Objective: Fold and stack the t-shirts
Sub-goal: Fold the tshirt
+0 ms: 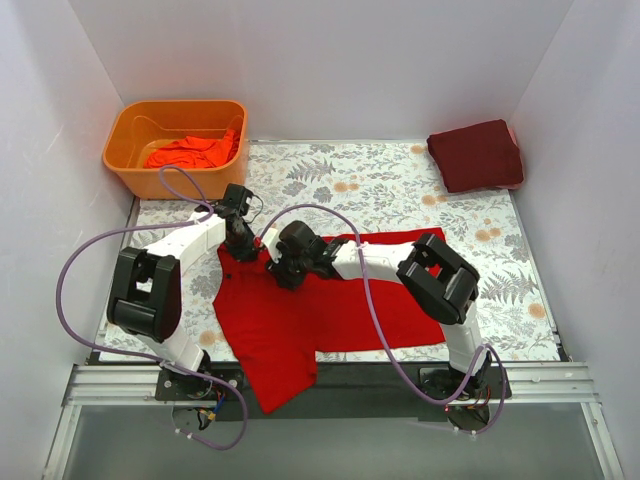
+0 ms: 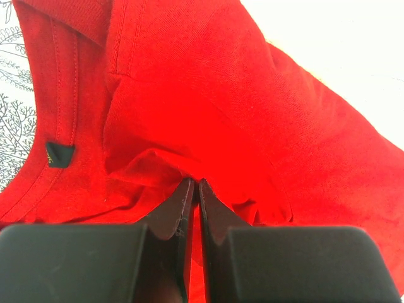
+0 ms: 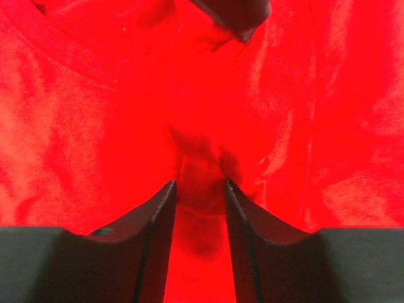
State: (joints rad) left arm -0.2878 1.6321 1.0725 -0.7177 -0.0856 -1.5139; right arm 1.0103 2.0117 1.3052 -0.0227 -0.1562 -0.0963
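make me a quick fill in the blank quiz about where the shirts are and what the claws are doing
The folded dark maroon cloth t-shirt lies at the far ___ corner of the floral-patterned table. The crumpled orange-red cloth t-shirt lies ___ the rigid orange plastic tub. The left claw pinches, and the right claw is closing on, the spread-out cloth t-shirt coloured bright ___.
Missing: right; inside; red.

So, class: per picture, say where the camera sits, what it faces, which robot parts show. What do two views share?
Top external: above, behind the bases, looking down at the table; left arm and right arm show.
Left wrist: on its arm, facing the collar of the red t-shirt; left tool shows.
Right wrist: close over red cloth; right tool shows.
Shared: all show the red t-shirt.
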